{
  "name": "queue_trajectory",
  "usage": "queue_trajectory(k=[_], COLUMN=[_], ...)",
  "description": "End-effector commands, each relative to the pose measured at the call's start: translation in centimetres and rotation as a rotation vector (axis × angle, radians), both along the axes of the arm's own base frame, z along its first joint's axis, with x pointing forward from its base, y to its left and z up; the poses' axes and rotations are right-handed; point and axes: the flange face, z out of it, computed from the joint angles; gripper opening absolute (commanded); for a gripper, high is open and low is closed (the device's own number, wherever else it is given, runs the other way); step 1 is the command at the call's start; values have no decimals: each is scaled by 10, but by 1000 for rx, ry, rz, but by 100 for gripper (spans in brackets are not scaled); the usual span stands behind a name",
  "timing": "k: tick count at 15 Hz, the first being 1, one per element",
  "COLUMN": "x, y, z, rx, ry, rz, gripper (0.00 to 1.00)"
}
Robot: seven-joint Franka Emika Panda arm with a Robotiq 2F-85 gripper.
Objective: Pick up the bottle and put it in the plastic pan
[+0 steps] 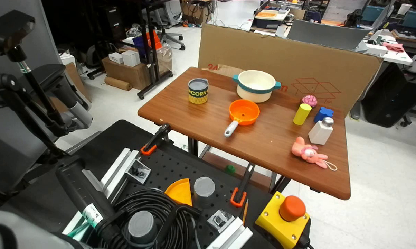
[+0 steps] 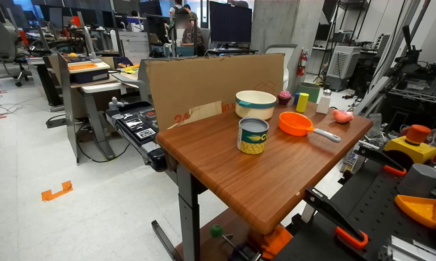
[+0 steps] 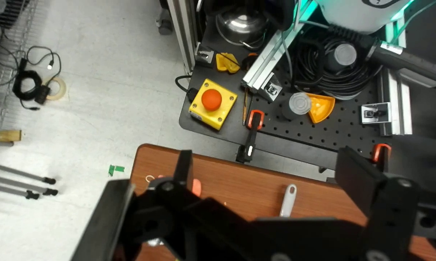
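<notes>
The bottle [image 1: 320, 132] is small, white and square-sided with a rounded metallic top. It stands upright near the table's right end in an exterior view and at the far end in an exterior view [image 2: 324, 102]. The plastic pan [image 1: 244, 112] is orange, round and empty, with a light grey handle; it also shows in an exterior view [image 2: 294, 124]. In the wrist view only the pan's handle [image 3: 288, 201] shows below the jaws. My gripper [image 3: 264, 156] is open and empty, high above the table. It is out of view in both exterior views.
On the table [image 1: 201, 128] stand a corn can [image 1: 198, 91], a white pot with teal rim [image 1: 257, 86], a yellow cylinder [image 1: 302, 114], a blue piece [image 1: 323, 114], a pink cupcake [image 1: 310, 101] and a pink toy [image 1: 310, 153]. A cardboard wall [image 1: 284, 55] lines the back.
</notes>
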Motion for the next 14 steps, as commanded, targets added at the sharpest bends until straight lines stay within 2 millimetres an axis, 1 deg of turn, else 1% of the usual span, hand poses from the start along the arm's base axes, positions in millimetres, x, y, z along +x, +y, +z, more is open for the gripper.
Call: queue_trajectory(k=[1,4,7,11,12,14], x=[5,9,15,26,29,38], y=[-1,-4,-7,-11,-12,-15], z=[15,26,30,24,23,20], rx=[-37,-82,-78,-46,-42,-47], ry=[75,74,93,72,52,-28], rz=[-176,-297,-302,-259,-251,-291], gripper=[100,100,100,100,100,100])
